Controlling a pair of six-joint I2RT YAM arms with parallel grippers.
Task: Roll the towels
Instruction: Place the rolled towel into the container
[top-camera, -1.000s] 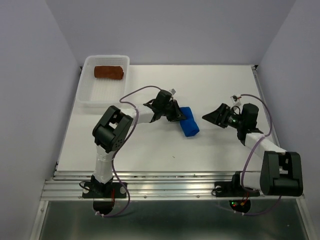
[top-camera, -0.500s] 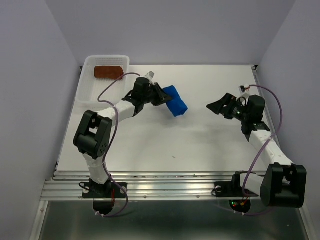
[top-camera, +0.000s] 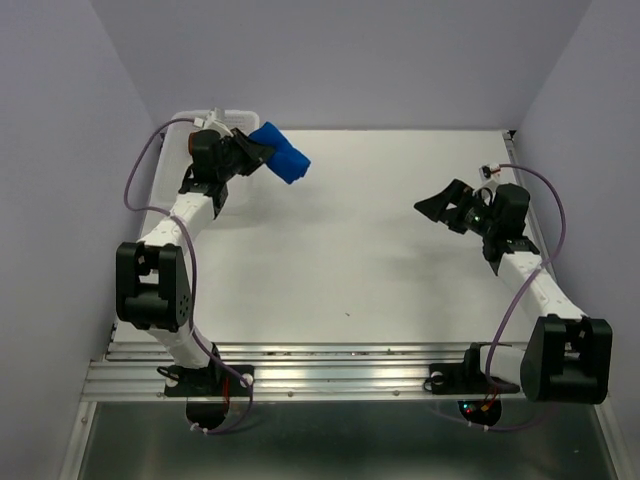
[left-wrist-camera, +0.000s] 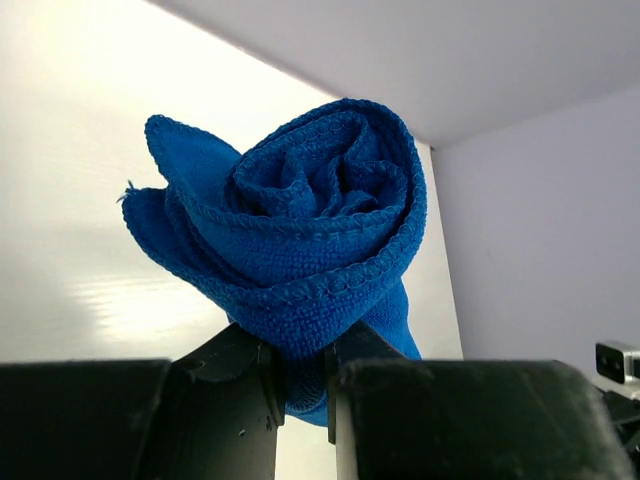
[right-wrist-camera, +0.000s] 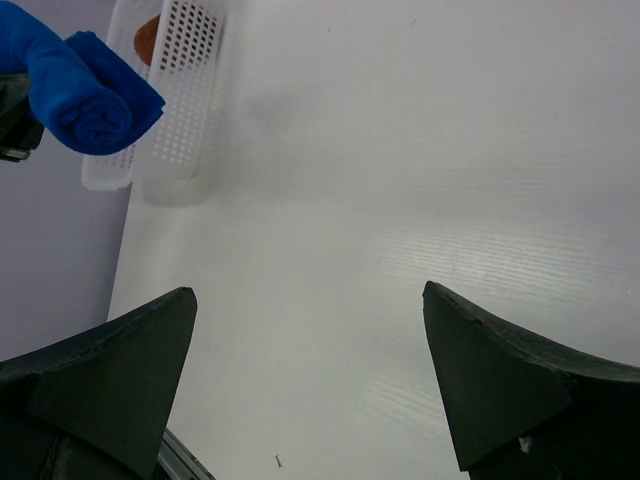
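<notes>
Both arms rise from the near edge of the white worktop (top-camera: 340, 270). The right arm (top-camera: 530, 280) reaches over the right side of the worktop, and its jaws point left towards the far left corner. They are spread wide and hold nothing; the right wrist view shows bare worktop between the two dark tips.

The left arm (top-camera: 175, 220) stretches farther, up along the left side to the far left corner. Its jaws are pinching the blue towel (top-camera: 280, 160) by one end. The towel is rolled into a thick tube, its spiral end (left-wrist-camera: 300, 230) facing the left wrist camera, and it is held clear of the worktop.

Just left of it stands the white perforated basket (right-wrist-camera: 185, 80), against the left wall. Whether the roll is over the basket's rim or beside it cannot be told. Inside the basket lies the rust-brown towel (right-wrist-camera: 148, 32), only a corner visible.
</notes>
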